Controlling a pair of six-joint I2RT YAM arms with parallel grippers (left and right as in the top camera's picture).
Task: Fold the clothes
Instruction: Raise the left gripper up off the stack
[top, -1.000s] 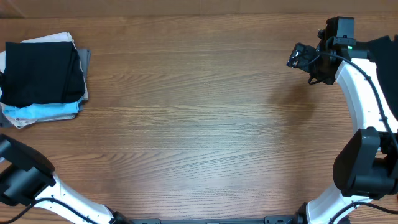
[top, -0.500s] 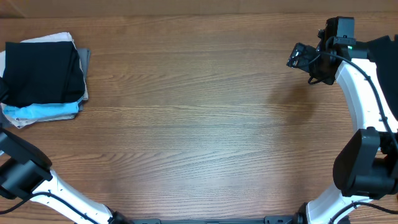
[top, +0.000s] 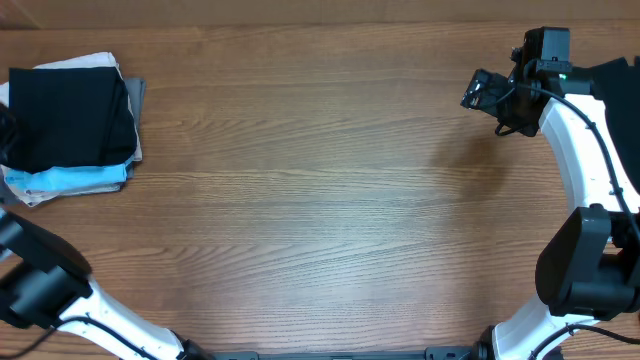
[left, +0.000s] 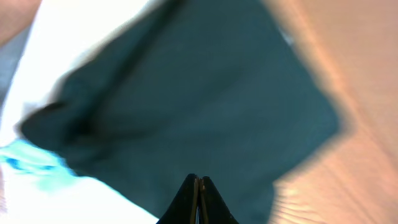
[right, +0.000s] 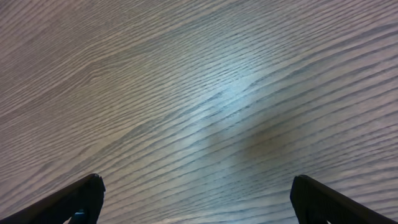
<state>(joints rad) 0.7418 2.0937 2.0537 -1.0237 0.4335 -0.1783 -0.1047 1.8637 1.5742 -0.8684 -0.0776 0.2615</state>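
A folded black garment (top: 70, 115) tops the stack of clothes at the table's far left. In the blurred left wrist view that black garment (left: 199, 93) fills most of the frame. My left gripper (left: 199, 182) hangs over its left edge, shut with nothing between its fingers. More black fabric (top: 620, 85) lies at the right edge of the table, behind the right arm. Beside it, my right gripper (top: 487, 103) is open above bare wood. In the right wrist view the right gripper (right: 196, 190) has its fingers wide apart and nothing between them.
Under the black garment lie a light-blue piece (top: 70, 180) and pale white and grey pieces (top: 95, 62). The wooden table (top: 320, 200) stretches between the stack and the right arm. The left arm (top: 40, 285) enters at the bottom left corner.
The left arm has shifted slightly at the left edge of the table. The right arm and the stack have not moved.
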